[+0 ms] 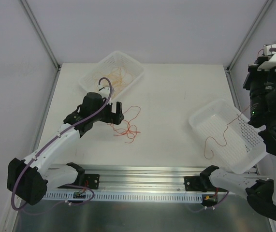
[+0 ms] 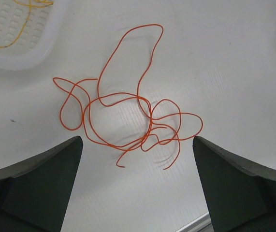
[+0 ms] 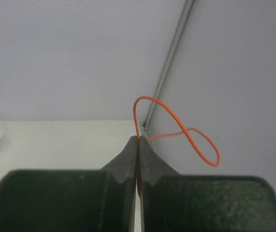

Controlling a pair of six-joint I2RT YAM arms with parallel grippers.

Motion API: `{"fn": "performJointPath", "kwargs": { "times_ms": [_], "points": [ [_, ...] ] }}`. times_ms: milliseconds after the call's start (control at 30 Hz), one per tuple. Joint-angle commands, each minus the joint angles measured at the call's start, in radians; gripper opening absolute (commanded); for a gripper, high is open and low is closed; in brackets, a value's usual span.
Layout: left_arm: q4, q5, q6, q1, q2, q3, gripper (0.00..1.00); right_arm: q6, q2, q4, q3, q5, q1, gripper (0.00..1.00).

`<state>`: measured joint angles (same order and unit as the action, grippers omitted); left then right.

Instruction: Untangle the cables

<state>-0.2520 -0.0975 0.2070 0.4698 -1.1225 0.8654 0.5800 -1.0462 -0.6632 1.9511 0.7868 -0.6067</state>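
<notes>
Top view: my left end effector (image 1: 117,115) hovers just beside the red tangle of cables (image 1: 127,127) on the desk (image 1: 176,92), while one strand (image 1: 224,129) trails over the right basket (image 1: 234,152).

Left wrist: fingers (image 2: 46,179) spread wide, with the tangle lying between them.

Right wrist: right end effector (image 3: 138,139) pinched tight on that orange strand, which loops up behind it.

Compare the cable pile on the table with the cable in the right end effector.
The cable pile lies flat on the table, below the open left end effector; the held cable hangs in the air, pinched by the shut right end effector. The pile is many crossed loops; the held cable looks like one strand. Both are thin and orange-red.
</notes>
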Motion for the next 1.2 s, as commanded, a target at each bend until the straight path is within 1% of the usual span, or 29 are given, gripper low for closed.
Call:
{"fn": "performJointPath", "kwargs": {
  "times_ms": [0,67,133,200,300,333,400,433,467,500,533,567,600,633,667,700,733,767,800,833,867,900,933,967,1000,1033,1100,1167],
  "points": [
    [-0.006,0.002,-0.073,-0.005,0.056,-0.046,0.99,0.184,0.012,0.203,-0.061,0.104,0.036,0.01],
    [-0.006,0.025,-0.101,-0.007,0.079,-0.071,0.99,0.179,0.015,0.229,-0.090,0.063,0.114,0.01],
    [-0.004,0.042,-0.118,-0.005,0.090,-0.086,0.99,0.138,0.006,0.197,-0.109,0.040,0.187,0.01],
    [-0.004,0.064,-0.136,-0.005,0.096,-0.103,0.99,0.075,-0.003,0.166,-0.132,0.026,0.222,0.01],
    [0.002,0.084,-0.149,-0.005,0.092,-0.123,0.99,-0.018,0.020,0.137,-0.262,-0.004,0.295,0.01],
    [0.005,0.087,-0.149,-0.005,0.089,-0.127,0.99,-0.110,0.026,0.107,-0.347,-0.024,0.347,0.01],
    [0.020,0.091,-0.149,-0.005,0.087,-0.143,0.99,-0.227,0.037,0.058,-0.427,-0.076,0.412,0.01],
    [0.026,0.091,-0.147,-0.005,0.086,-0.149,0.99,-0.340,0.041,0.003,-0.464,-0.107,0.483,0.01],
    [0.030,0.093,-0.147,-0.005,0.086,-0.154,0.99,-0.403,0.044,-0.019,-0.556,-0.176,0.523,0.01],
    [0.031,0.093,-0.146,-0.005,0.084,-0.154,0.99,-0.451,0.054,-0.035,-0.604,-0.207,0.559,0.01],
    [0.036,0.094,-0.149,-0.005,0.087,-0.154,0.99,-0.544,0.057,-0.051,-0.651,-0.237,0.609,0.01],
    [0.037,0.093,-0.152,-0.005,0.087,-0.154,0.99,-0.575,0.061,-0.058,-0.755,-0.300,0.654,0.01],
    [0.040,0.091,-0.152,-0.005,0.087,-0.157,0.99,-0.627,0.061,-0.059,-0.802,-0.334,0.685,0.01],
    [0.045,0.091,-0.153,-0.005,0.086,-0.154,0.99,-0.666,0.058,-0.059,-0.852,-0.374,0.741,0.01],
    [0.045,0.091,-0.155,-0.005,0.086,-0.155,0.99,-0.719,0.051,-0.056,-0.929,-0.449,0.765,0.01],
    [0.046,0.093,-0.153,-0.007,0.086,-0.155,0.99,-0.745,0.043,-0.052,-0.966,-0.478,0.801,0.01],
    [0.048,0.093,-0.150,-0.005,0.086,-0.154,0.99,-0.765,0.019,-0.047,-0.995,-0.509,0.817,0.05],
    [0.048,0.093,-0.149,-0.005,0.086,-0.155,0.99,-0.779,0.005,-0.046,-1.018,-0.564,0.829,0.12],
    [0.049,0.090,-0.150,-0.005,0.087,-0.157,0.99,-0.808,-0.014,-0.052,-1.046,-0.581,0.847,0.19],
    [0.051,0.090,-0.150,-0.007,0.089,-0.158,0.99,-0.813,-0.055,-0.062,-1.046,-0.601,0.852,0.38],
    [0.053,0.093,-0.150,-0.005,0.090,-0.157,0.99,-0.819,-0.072,-0.081,-1.034,-0.594,0.854,0.48],
    [0.054,0.091,-0.150,-0.005,0.090,-0.158,0.99,-0.824,-0.090,-0.129,-0.993,-0.587,0.851,0.67],
    [0.053,0.093,-0.150,-0.005,0.090,-0.158,0.99,-0.816,-0.100,-0.148,-0.962,-0.580,0.846,0.74],
    [0.056,0.091,-0.149,-0.007,0.089,-0.158,0.99,-0.804,-0.097,-0.162,-0.936,-0.566,0.835,0.81],
    [0.056,0.090,-0.146,-0.005,0.089,-0.158,0.99,-0.772,-0.091,-0.180,-0.908,-0.549,0.797,0.87],
    [0.057,0.088,-0.146,-0.005,0.083,-0.155,0.99,-0.755,-0.084,-0.184,-0.840,-0.534,0.771,0.93],
    [0.057,0.087,-0.143,-0.005,0.076,-0.152,0.99,-0.715,-0.075,-0.182,-0.778,-0.541,0.702,0.97],
    [0.056,0.085,-0.136,-0.005,0.064,-0.147,0.99,-0.680,-0.086,-0.176,-0.709,-0.587,0.653,1.00]
  ]
}}
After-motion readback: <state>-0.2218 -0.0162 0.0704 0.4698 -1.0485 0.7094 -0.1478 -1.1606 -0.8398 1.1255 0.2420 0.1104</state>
